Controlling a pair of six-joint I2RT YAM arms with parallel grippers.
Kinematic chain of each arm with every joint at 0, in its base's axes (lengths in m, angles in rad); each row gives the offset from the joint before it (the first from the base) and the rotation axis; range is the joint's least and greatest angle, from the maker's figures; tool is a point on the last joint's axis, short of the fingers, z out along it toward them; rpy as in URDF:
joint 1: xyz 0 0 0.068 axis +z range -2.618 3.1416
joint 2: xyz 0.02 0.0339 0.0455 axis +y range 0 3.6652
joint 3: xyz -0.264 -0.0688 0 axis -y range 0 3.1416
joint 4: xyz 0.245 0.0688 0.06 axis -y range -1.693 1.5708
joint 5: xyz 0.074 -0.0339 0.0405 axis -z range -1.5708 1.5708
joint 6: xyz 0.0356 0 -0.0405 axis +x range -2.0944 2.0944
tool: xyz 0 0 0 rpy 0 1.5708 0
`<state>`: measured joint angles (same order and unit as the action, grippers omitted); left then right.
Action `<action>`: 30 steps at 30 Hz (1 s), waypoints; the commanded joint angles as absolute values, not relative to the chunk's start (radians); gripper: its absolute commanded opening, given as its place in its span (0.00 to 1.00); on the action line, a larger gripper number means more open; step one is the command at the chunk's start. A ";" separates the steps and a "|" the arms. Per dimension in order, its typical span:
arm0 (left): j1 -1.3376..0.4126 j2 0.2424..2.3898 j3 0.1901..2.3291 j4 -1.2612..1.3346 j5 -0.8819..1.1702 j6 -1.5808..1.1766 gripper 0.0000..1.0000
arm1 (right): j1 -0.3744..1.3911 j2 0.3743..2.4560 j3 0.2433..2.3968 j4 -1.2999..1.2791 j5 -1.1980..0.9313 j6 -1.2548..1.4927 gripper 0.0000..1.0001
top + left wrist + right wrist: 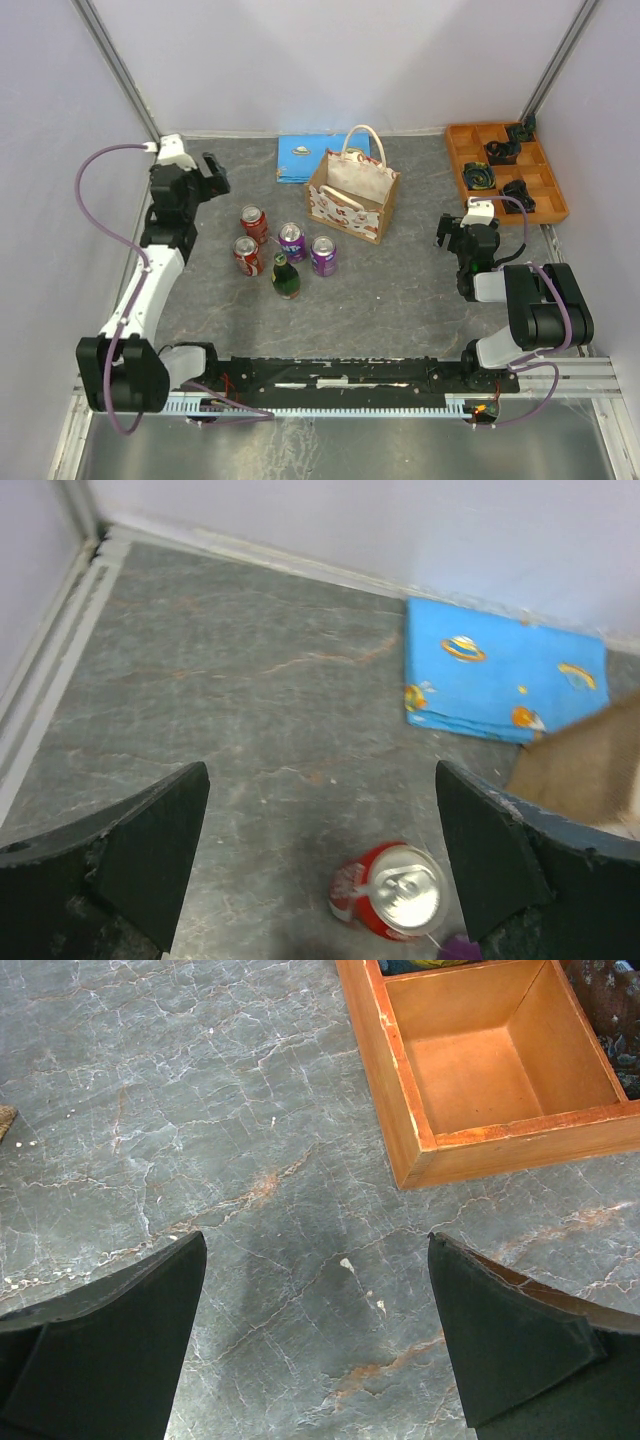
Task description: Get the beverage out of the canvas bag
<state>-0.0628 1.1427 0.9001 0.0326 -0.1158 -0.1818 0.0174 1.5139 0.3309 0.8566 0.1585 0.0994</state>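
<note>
The canvas bag (pixel 352 196) stands upright at the back middle of the table, one handle up; only pale inner walls show through its opening. To its left stand two red cans (pixel 254 224) (pixel 247 256), two purple cans (pixel 292 241) (pixel 323 255) and a green bottle (pixel 286 277). My left gripper (pixel 213 174) hangs open and empty, to the left of and above the nearest red can (pixel 390 890). A corner of the bag (pixel 590 770) shows in the left wrist view. My right gripper (pixel 449 233) is open and empty over bare table, to the right of the bag.
A flat blue cloth (pixel 305 158) lies behind the bag, against the back wall. An orange compartment tray (pixel 458 158) with dark small items sits at the back right; its near corner (pixel 420 1150) lies just ahead of my right gripper (pixel 315 1330). White walls close in three sides.
</note>
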 commanded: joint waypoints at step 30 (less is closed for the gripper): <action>0.118 1.077 0.800 0.082 -0.322 -0.416 0.99 | 0.017 1.511 0.353 0.890 0.155 0.089 0.99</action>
